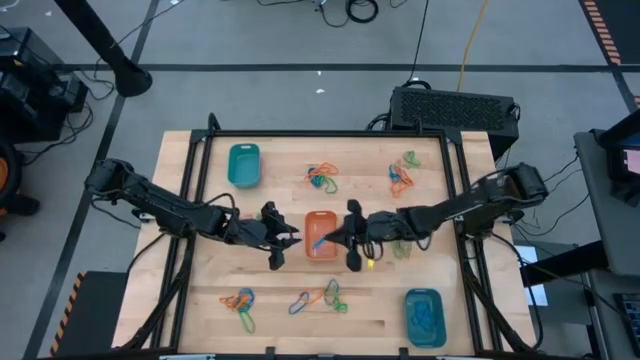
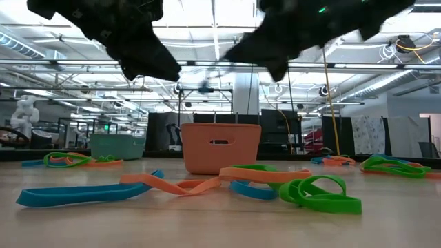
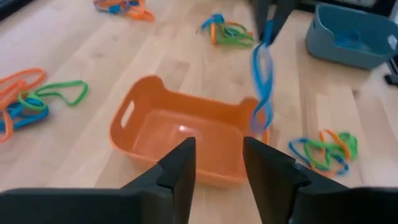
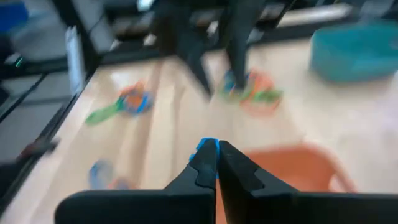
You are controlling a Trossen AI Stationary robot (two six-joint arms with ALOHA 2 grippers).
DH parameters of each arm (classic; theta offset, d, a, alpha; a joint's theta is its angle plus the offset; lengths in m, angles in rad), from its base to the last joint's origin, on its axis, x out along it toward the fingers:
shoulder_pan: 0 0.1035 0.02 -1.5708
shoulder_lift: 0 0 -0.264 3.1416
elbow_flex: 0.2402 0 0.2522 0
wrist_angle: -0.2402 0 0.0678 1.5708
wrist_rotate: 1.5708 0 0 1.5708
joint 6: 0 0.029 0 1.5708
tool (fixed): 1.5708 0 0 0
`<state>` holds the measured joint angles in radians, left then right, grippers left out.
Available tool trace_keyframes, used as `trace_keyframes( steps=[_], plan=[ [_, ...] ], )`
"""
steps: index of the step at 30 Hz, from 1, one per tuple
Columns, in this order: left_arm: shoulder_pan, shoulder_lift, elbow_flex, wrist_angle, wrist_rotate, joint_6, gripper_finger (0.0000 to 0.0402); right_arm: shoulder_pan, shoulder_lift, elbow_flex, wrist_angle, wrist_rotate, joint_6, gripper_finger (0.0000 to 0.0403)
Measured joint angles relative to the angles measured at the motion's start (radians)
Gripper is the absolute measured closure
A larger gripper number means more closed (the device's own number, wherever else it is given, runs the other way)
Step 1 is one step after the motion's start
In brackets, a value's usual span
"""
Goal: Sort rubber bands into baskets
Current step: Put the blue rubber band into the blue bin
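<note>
An orange basket (image 1: 320, 233) stands at the table's middle, between my two grippers. My right gripper (image 4: 212, 155), just right of the basket, is shut on a blue rubber band (image 3: 262, 74) that dangles over the inside of the basket. My left gripper (image 3: 217, 165) hovers open just left of the basket with nothing between its fingers. One teal basket (image 1: 243, 165) sits at the far left. Another teal basket (image 1: 424, 315), at the near right, has blue bands in it. Loose orange, green and blue bands lie in small heaps (image 1: 320, 178) on the table. My right gripper pinches the blue band's upper end (image 4: 208, 145) between its two fingertips. The fingers come from the table's right, slanting downward. The band hangs as a long slack loop below them, its lower end (image 3: 261, 119) above the orange basket's middle.
More band heaps lie at the far right (image 1: 403, 176), near left (image 1: 240, 303), near middle (image 1: 320, 297) and under the right arm (image 1: 400, 248). A black frame (image 1: 200, 150) borders the wooden table. Bare wood lies between the heaps.
</note>
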<state>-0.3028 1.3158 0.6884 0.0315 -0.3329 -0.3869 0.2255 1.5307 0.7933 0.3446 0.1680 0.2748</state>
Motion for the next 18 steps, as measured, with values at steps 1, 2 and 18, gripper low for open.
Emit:
trace_keyframes(
  steps=[1, 2, 18],
  plan=[
    [-0.001, -0.009, 0.000, -0.022, 0.011, -0.002, 0.0254, 0.016, -0.028, 0.000, -0.060, -0.013, 0.024, 0.0403],
    [-0.001, -0.018, 0.000, -0.053, 0.019, -0.014, 0.0253, 0.034, -0.052, 0.000, -0.116, -0.022, 0.051, 0.0403],
    [-0.035, -0.058, 0.000, -0.624, 0.144, -0.366, 0.0250, 0.377, -0.257, 0.000, -0.505, -0.248, 0.707, 0.0402]
  ],
)
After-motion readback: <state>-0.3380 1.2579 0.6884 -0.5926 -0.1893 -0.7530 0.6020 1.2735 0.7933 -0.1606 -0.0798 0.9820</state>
